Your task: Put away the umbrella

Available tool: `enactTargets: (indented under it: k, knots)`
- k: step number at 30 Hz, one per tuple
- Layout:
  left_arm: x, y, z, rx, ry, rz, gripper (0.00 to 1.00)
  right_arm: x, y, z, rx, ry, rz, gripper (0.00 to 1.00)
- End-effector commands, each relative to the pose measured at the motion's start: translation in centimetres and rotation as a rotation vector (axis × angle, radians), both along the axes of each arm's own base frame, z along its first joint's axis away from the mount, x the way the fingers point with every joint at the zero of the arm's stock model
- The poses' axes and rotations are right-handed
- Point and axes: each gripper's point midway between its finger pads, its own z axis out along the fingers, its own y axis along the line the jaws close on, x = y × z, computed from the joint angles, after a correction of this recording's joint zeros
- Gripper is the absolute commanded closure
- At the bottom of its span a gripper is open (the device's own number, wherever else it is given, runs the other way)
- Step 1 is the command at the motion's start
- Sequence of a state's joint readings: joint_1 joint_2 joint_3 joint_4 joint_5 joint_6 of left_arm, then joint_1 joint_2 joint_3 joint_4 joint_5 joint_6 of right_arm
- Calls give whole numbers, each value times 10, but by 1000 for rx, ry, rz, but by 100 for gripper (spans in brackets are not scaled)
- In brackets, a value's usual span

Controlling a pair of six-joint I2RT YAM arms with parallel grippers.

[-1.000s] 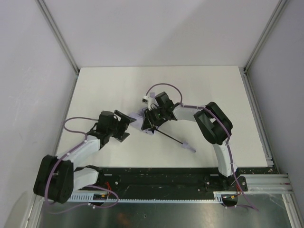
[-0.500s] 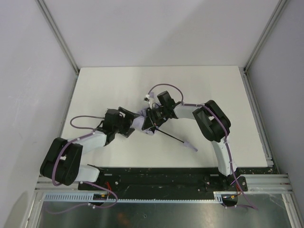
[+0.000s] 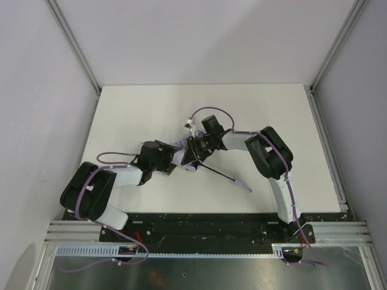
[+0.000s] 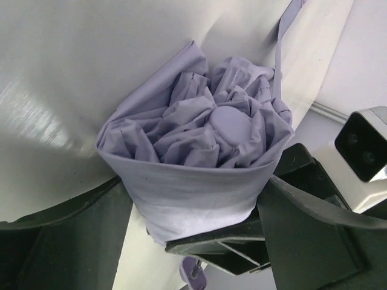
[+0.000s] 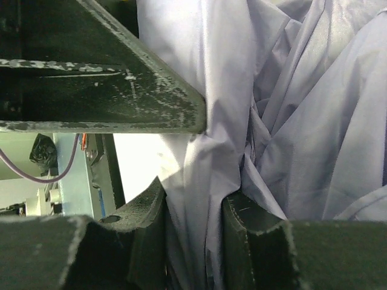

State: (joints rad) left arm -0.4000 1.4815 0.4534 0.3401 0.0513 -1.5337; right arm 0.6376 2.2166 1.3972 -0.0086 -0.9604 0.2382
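Lavender canopy fabric of the umbrella (image 4: 205, 145) lies bunched on the counter (image 3: 133, 115), mostly hidden overhead by both arms. The right fingers (image 5: 254, 235) pinch a fold; the left fingers (image 4: 314, 229) stand spread around the bundle, contact unclear.

I see a white tabletop (image 3: 139, 109) boxed in by plain pale grey walls (image 3: 205, 36), with aluminium posts (image 3: 72, 45) rising from its two far corners. Along its near edge runs a black mounting plate (image 3: 211, 226), then a slotted cable duct (image 3: 199, 254) and dull sheet metal (image 3: 211, 275); the light is soft and even.
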Motion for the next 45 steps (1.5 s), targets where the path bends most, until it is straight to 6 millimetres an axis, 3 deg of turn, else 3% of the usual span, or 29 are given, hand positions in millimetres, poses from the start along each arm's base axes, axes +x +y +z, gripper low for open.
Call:
enactTargets:
  k: [1, 6, 11, 13, 16, 23, 27, 34, 38, 42, 45]
  knots:
    - [-14, 4, -40, 72, 120, 11, 20, -45, -35, -76, -249, 252, -24, 100]
    - [-3, 10, -35, 112, 52, 27, 46, -48, -34, -70, -231, 257, -3, 100]
    - [0, 12, -31, 135, 17, 26, 83, -50, -30, -65, -211, 254, 14, 100]
    - [-1, 11, -31, 134, 15, 20, 89, -50, -27, -60, -202, 240, 19, 100]
    - [-2, 10, -32, 133, 10, 12, 92, -43, -22, -47, -208, 186, -1, 95]
    - [-10, 10, -28, 116, 3, -6, 100, -7, -31, -4, -337, -106, -137, 36]
    - [-16, 9, -25, 92, 6, -12, 100, 6, -41, 28, -423, -368, -178, 18]
    - [-27, 4, -25, 42, 37, -36, 100, 12, -47, 62, -502, -766, -258, 12]
    - [-31, 1, -26, 26, 53, -51, 100, -5, -31, 80, -473, -977, -205, 11]
    - [-36, -3, -25, -5, 87, -60, 100, -19, -9, 77, -471, -1138, -118, 10]
    - [-41, -4, -26, -22, 124, -62, 100, -17, 5, 65, -469, -1199, -94, 10]
